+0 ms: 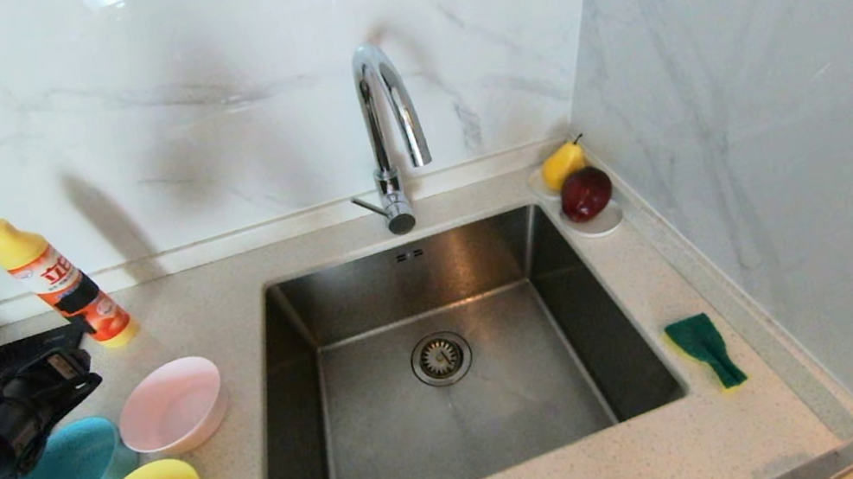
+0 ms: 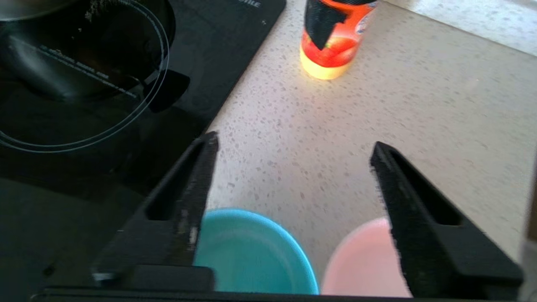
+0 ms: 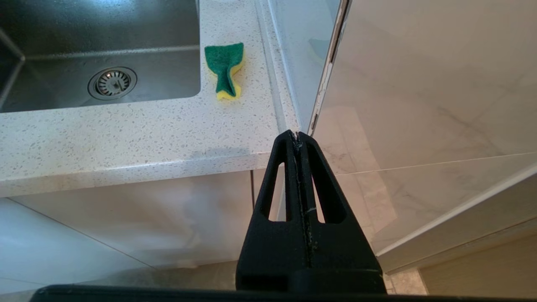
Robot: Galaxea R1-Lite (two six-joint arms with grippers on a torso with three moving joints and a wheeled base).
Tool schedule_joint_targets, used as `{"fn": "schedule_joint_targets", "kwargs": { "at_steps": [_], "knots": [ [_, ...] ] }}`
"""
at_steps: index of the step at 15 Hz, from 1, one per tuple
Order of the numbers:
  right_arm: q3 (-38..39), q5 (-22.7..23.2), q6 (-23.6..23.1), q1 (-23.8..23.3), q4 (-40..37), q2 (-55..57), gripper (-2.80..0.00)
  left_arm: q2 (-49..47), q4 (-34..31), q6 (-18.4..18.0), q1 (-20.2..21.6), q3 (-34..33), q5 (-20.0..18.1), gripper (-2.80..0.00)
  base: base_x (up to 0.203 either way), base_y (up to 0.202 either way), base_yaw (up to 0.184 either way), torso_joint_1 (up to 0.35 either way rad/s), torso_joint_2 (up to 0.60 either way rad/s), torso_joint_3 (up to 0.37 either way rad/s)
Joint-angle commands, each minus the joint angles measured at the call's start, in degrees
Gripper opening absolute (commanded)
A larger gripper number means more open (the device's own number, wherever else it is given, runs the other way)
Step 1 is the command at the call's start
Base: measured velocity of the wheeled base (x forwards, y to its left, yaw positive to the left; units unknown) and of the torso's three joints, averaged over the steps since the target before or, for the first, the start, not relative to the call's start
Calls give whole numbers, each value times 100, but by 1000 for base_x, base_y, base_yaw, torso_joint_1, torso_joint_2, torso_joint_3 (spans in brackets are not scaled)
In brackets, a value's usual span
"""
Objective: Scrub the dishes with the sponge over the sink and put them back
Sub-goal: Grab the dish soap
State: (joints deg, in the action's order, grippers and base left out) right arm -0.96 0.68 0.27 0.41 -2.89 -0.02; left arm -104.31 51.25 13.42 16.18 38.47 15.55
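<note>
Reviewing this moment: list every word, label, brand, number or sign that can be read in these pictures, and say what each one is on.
"立白": large red characters on the label of the detergent bottle, as far as the head view shows; the smaller print below them is too small to read.
White lettering at the edge of the black cooktop: cut off and blurred, not readable.
No text shows on the bowls, the sponge, the sink or the faucet.

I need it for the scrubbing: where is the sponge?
In the head view the sponge lies green side up on the counter right of the sink, near the side wall, forward of the fruit saucer.
</note>
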Motion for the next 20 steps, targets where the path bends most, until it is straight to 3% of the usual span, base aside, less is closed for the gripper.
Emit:
{"fn": "schedule_joint_targets", "kwargs": {
  "at_steps": [1, 2, 6, 16, 20],
  "knots": [
    [0, 2, 0, 2, -1, -6, -280, -615, 834, 3, 67, -74, 27, 0, 0, 0, 0, 0, 0, 0],
    [0, 2, 0, 2, -1, -6, -280, -743, 1135, -16, 104, -139, 29, 0, 0, 0, 0, 0, 0, 0],
    [0, 2, 0, 2, -1, -6, -280, -1038, 1193, 19, 147, 69, 30, 0, 0, 0, 0, 0, 0, 0],
    [0, 2, 0, 2, -1, -6, -280, -1921, 1160, -38, 342, 1447, 1, 0, 0, 0, 0, 0, 0, 0],
    [0, 2, 0, 2, -1, -6, -280, -2207, 1147, -221, 342, 1943, 1, 0, 0, 0, 0, 0, 0, 0]
  ]
}}
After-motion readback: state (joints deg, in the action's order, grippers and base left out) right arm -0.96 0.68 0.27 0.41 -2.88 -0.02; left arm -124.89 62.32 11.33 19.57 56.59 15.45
